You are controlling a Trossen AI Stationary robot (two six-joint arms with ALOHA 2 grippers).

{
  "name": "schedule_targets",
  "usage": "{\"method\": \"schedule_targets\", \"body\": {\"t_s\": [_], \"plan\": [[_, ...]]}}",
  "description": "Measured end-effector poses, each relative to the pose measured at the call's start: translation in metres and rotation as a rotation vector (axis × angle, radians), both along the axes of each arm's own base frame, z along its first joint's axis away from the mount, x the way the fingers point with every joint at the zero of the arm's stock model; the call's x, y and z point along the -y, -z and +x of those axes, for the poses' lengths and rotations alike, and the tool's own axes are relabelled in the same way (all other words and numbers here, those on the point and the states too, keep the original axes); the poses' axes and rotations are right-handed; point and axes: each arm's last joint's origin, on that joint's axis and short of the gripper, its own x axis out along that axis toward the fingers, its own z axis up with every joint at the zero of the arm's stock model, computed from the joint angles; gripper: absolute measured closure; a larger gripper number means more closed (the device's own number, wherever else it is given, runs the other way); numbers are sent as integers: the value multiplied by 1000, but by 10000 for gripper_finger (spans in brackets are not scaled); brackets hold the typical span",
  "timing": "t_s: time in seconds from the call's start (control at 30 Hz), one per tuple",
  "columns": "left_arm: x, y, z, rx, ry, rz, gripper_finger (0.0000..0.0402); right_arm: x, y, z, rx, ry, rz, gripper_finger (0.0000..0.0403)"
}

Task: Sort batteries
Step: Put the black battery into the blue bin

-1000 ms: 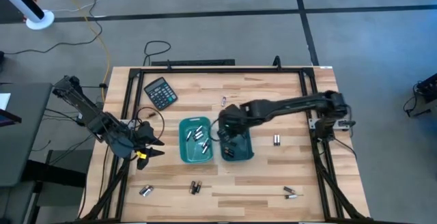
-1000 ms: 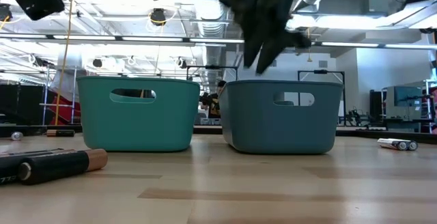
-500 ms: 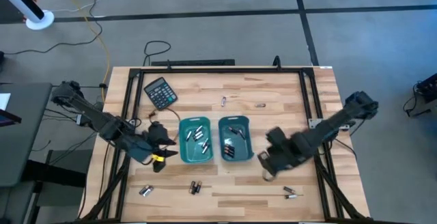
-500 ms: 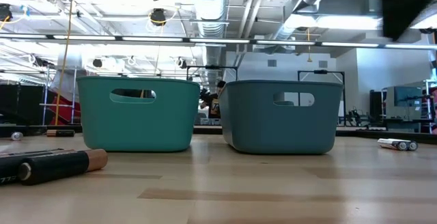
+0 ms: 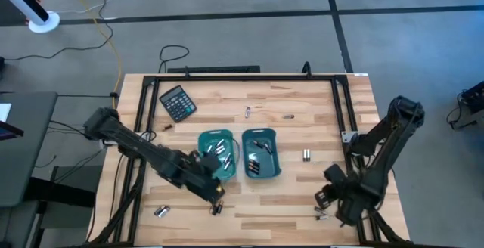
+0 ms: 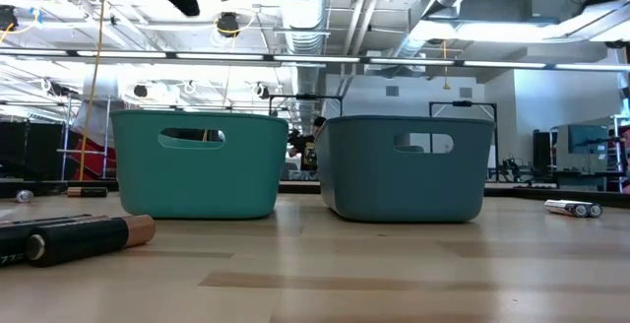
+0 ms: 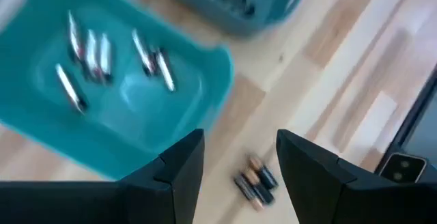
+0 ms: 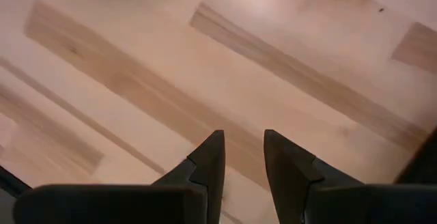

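Two bins stand mid-table: a teal bin (image 5: 217, 156) with silvery batteries (image 7: 89, 50) and a darker blue-grey bin (image 5: 261, 154) with dark batteries. Loose batteries lie on the wood: a dark pair (image 5: 217, 206) with copper ends (image 7: 256, 183), a pair near the left front, a silvery pair (image 5: 324, 216) at the right front, and a pair beside the darker bin. My left gripper (image 7: 239, 159) is open, above the table at the teal bin's near side, over the dark pair. My right gripper (image 8: 239, 152) hovers over bare wood near the silvery pair, its fingers a little apart.
A black calculator (image 5: 178, 102) lies at the far left. Two more small batteries (image 5: 249, 112) (image 5: 288, 116) lie beyond the bins. A black frame rail (image 5: 140, 119) runs along the table's sides. In the low view a dark battery (image 6: 79, 236) lies close in front.
My right gripper has left the space above the darker bin and swung toward the table's right and near edge, ending by the silvery pair. My left gripper has travelled from the left edge toward the right and near side, past the teal bin's near corner.
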Motion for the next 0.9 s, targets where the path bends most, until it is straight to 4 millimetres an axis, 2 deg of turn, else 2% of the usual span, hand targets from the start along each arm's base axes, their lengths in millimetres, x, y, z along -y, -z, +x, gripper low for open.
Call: {"method": "schedule_targets", "body": {"t_s": [0.2,0.37,0.53,0.73,0.9], "plan": [[24,35,22,-216,-188,-112,224,-4,1,-13,-20,-70,-38,285],[43,67,26,-326,-306,-188,224,-8,1,-15,-15,-144,-33,285],[63,84,24,-356,-355,-230,224,-9,1,-14,-13,-175,-34,285],[66,102,17,-399,-412,-258,224,-10,1,-14,-9,-200,-31,285],[66,122,20,-354,-372,-309,224,-11,1,-15,-9,-207,-31,285]]}}
